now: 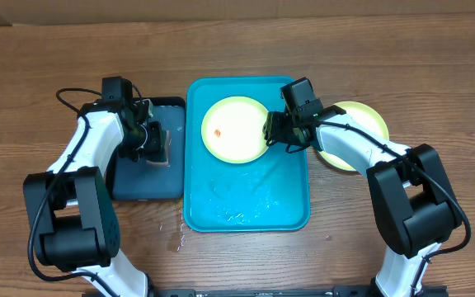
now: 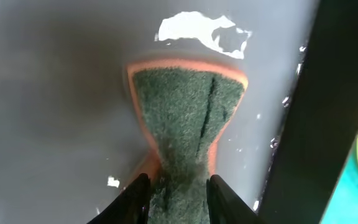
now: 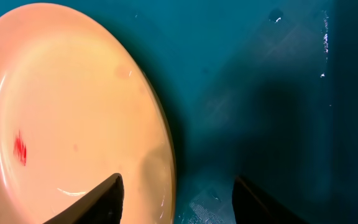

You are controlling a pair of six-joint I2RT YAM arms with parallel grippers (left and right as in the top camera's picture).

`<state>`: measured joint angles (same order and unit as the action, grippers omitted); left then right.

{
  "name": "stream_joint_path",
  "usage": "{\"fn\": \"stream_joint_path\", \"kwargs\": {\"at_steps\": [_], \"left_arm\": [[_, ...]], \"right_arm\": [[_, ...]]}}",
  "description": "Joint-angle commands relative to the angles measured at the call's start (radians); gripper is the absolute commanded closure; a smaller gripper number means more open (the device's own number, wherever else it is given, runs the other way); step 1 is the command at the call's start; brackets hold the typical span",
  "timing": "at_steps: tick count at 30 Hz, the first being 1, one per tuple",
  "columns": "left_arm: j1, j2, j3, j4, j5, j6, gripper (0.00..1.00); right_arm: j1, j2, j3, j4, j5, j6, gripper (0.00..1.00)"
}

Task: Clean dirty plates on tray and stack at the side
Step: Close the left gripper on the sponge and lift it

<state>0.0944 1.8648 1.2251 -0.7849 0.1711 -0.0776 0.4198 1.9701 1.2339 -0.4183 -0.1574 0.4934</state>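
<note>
Pinching scouring sponge (image 2: 188,112) with left gripper (image 2: 178,193) near navy tray (image 2: 55,93) right edge, for scrubbing; straddling yellow-green plate (image 3: 67,112) rim with spread right gripper (image 3: 176,199), probably steadying.

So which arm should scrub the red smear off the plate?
Left, probably. The left gripper pinches the sponge. The right gripper is open astride the plate rim with no sponge, so it is better placed to steady it.
</note>
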Motion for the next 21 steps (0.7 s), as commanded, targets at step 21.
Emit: {"fn": "stream_joint_path", "kwargs": {"at_steps": [21], "left_arm": [[-0.002,0.013,-0.015,0.047,-0.022,0.011,0.72]], "right_arm": [[0.004,-0.006,-0.002,0.005,-0.001,-0.004,0.42]]}}
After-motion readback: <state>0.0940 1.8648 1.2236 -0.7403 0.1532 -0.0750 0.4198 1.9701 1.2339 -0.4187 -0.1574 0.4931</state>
